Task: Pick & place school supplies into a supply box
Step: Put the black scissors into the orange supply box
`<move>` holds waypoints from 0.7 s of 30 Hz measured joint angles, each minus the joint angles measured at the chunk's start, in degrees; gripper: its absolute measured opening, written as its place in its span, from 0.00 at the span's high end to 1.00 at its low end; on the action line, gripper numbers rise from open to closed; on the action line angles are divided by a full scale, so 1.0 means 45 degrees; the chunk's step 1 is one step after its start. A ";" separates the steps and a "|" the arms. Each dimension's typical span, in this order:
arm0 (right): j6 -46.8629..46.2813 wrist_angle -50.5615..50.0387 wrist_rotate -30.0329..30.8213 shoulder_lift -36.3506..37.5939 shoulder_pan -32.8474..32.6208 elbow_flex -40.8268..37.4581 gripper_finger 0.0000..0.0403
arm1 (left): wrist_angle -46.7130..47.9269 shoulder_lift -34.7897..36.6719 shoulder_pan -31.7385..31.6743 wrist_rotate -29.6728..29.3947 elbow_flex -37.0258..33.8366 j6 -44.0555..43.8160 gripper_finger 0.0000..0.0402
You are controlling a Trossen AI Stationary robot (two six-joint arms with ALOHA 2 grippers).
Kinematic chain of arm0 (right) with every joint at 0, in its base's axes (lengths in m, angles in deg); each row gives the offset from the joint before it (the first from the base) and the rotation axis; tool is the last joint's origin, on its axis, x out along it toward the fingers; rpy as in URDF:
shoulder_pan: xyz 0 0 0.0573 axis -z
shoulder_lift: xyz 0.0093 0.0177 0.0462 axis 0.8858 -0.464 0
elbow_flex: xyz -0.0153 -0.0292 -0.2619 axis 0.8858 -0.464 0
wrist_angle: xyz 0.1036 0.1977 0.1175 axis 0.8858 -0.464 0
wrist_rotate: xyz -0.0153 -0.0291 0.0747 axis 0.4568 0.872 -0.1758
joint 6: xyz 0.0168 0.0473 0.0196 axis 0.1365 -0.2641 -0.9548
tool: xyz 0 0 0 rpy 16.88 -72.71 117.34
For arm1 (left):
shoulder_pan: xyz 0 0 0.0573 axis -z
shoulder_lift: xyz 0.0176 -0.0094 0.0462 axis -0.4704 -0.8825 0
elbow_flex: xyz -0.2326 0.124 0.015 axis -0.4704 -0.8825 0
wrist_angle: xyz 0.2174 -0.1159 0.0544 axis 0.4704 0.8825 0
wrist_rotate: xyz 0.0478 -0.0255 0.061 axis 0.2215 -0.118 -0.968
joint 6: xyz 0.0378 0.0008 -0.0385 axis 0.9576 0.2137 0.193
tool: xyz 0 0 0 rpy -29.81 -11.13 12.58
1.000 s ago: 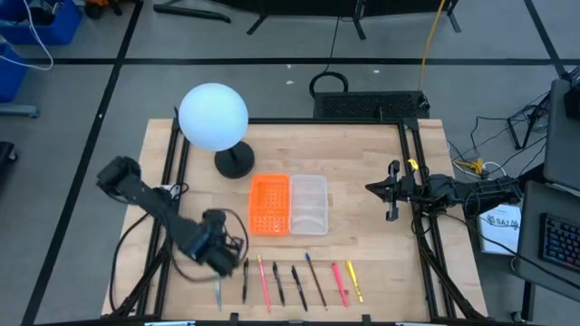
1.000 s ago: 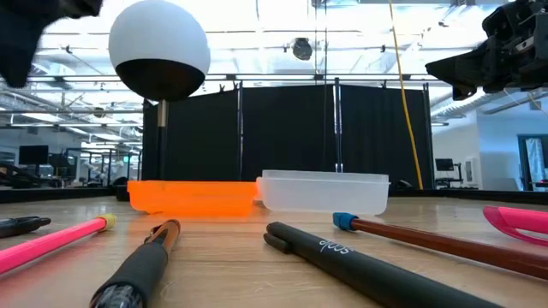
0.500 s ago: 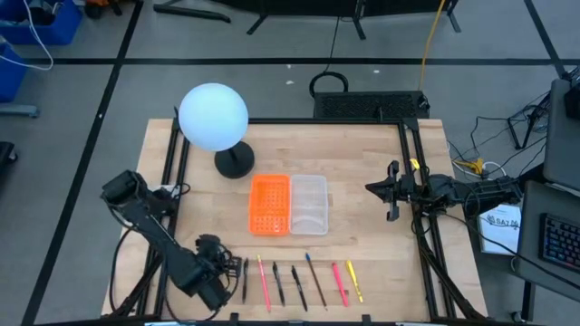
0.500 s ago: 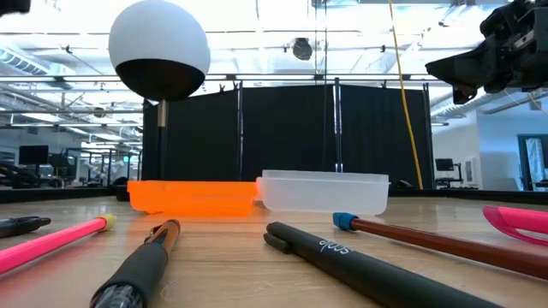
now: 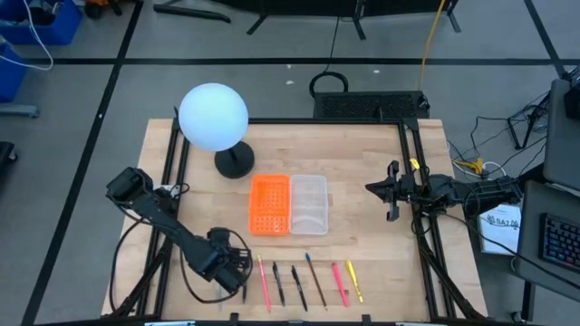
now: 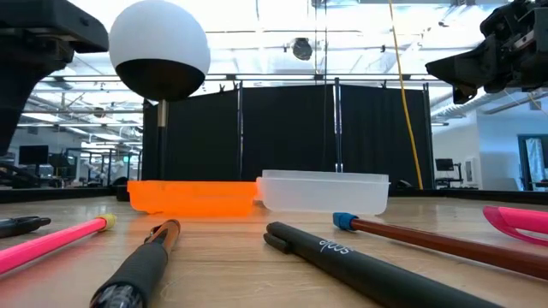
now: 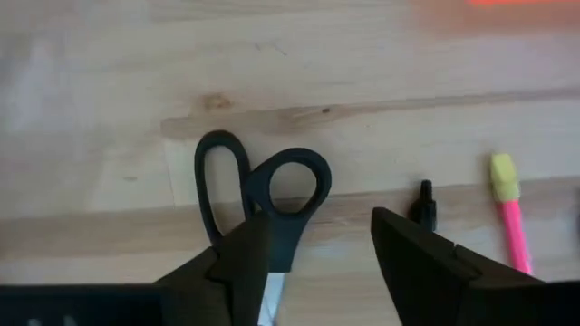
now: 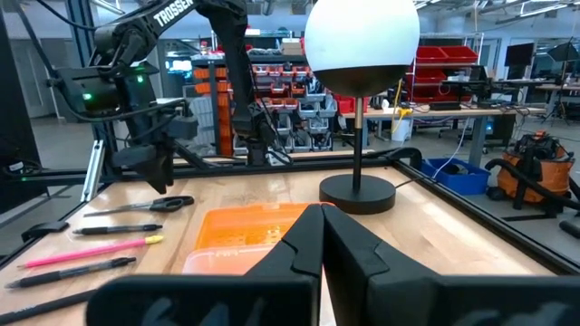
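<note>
Black-handled scissors (image 7: 263,192) lie flat on the wood at the left end of a row of pens and pencils (image 5: 304,282) near the table's front edge. My left gripper (image 7: 317,258) hovers open over the scissors; one finger (image 7: 240,267) stands over the blades and the other beside a black pen's tip (image 7: 424,203). In the high view the gripper (image 5: 233,270) hides the scissors. The clear supply box (image 5: 308,205) rests mid-table. My right gripper (image 5: 391,192) waits shut above the table's right side.
An orange perforated piece (image 5: 269,205) lies against the box's left side. A lamp with a white globe (image 5: 213,116) stands on a black base (image 5: 235,163) at the far left. A pink pencil (image 7: 509,213) lies close to the scissors.
My left gripper has swung toward the table's near edge, then come back toward the right, and now stands over the scissors at the left end of the row. The scissors and pens have not moved.
</note>
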 joint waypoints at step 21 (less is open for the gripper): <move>0.0000 0.0000 0.0000 0.0003 -0.0002 0.0002 1.00 | -0.2152 -0.0179 0.0257 0.0157 -0.1890 -0.1560 0.59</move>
